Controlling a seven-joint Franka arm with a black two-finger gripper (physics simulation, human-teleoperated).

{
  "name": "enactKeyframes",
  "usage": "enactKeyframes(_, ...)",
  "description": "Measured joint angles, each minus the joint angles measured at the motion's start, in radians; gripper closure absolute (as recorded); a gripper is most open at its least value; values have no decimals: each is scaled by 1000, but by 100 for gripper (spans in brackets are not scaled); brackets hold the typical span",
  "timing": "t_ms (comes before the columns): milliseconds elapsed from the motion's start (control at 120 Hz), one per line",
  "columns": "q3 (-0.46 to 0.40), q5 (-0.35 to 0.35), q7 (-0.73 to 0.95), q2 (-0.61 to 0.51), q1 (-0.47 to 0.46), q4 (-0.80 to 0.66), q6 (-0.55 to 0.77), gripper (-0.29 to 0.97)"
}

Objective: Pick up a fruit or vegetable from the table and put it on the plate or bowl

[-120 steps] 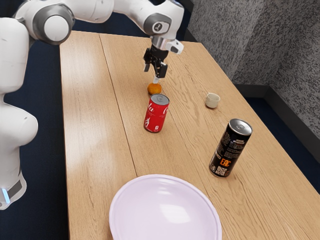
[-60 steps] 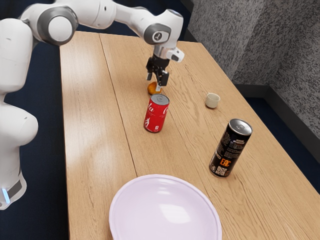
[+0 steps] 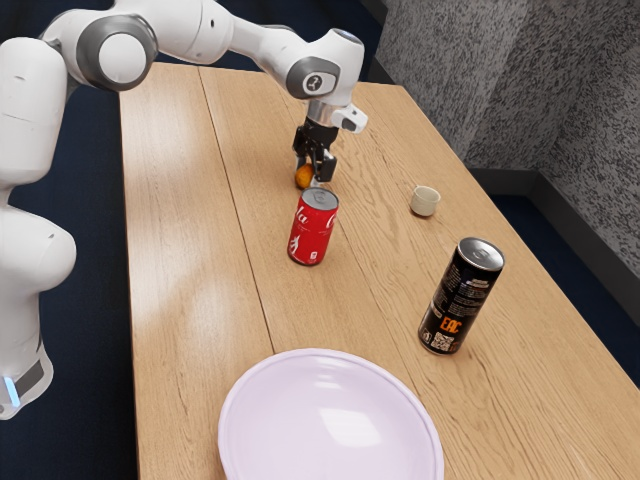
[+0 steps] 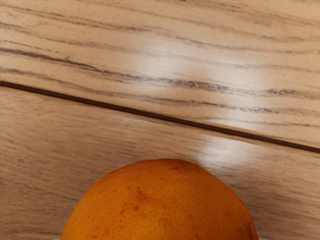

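A small orange [image 3: 303,178] lies on the wooden table [image 3: 190,250] at its far middle, just behind a red cola can [image 3: 312,227]. My black gripper [image 3: 312,180] has come straight down over the orange and stands open, a finger on either side of the fruit, which is partly hidden by them. In the wrist view the orange [image 4: 160,202] sits large and close right under my hand, on the wood planks [image 4: 150,60]. The big white plate [image 3: 330,418] rests at the table's near edge, well away from the gripper.
The upright red cola can stands very close in front of the orange. A black can [image 3: 460,296] stands toward the exterior view's right, and a small pale cup [image 3: 425,201] sits further back right. Dark walls rise beyond the table's right edge.
My hand has dropped from above the orange down around it. The orange, cans, cup and plate have stayed where they were.
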Motion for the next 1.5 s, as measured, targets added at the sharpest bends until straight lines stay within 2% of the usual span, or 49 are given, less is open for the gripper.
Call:
enactKeyframes(150, 2, 6, -6, -2, -1, 0, 5, 32)
enactKeyframes(283, -3, 18, -14, -25, -4, 2, 6, 35)
enactKeyframes(400, -34, 23, -21, -107, -10, 10, -23, 38)
enactKeyframes(583, -208, 54, -34, -221, -19, 98, -156, 37)
enactKeyframes(742, -404, 105, -62, -225, -48, 154, -282, 37)
enactKeyframes(917, -478, 142, -99, -209, -218, 157, -367, 37)
enactKeyframes(1017, -542, 180, -130, -131, -321, 158, -392, 37)
enactKeyframes(1208, -567, 258, -194, 14, -524, 179, -413, 38)
enactKeyframes(1408, -574, 282, -253, 88, -643, 178, -400, 38)
enactKeyframes(1500, -573, 285, -274, 99, -669, 174, -388, 38)
